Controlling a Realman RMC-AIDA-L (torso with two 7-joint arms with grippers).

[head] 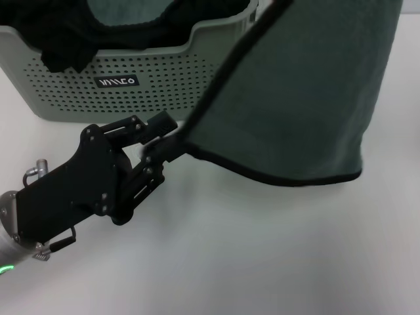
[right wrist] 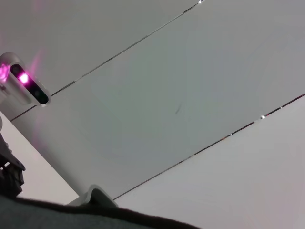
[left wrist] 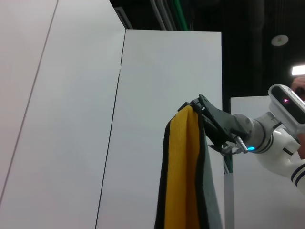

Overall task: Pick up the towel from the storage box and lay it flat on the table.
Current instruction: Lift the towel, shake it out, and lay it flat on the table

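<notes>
The dark teal towel (head: 302,98) with black piping hangs in the air at the right, above the white table (head: 262,249). Its lower edge is clear of the tabletop. My left gripper (head: 161,146) is at the towel's lower left corner, part open at the piped edge. In the left wrist view my right gripper (left wrist: 195,107) is shut on the top of the hanging towel (left wrist: 209,191), which shows a yellow band between black edges beside its grey-green face. The sage-green storage box (head: 157,85) stands at the back left. The right wrist view catches only a strip of towel (right wrist: 71,217).
Black fabric (head: 72,39) lies in the storage box and spills over its front rim. Bare white tabletop stretches in front of the box and under the towel. The robot's head (right wrist: 26,83) with a pink light shows in the right wrist view.
</notes>
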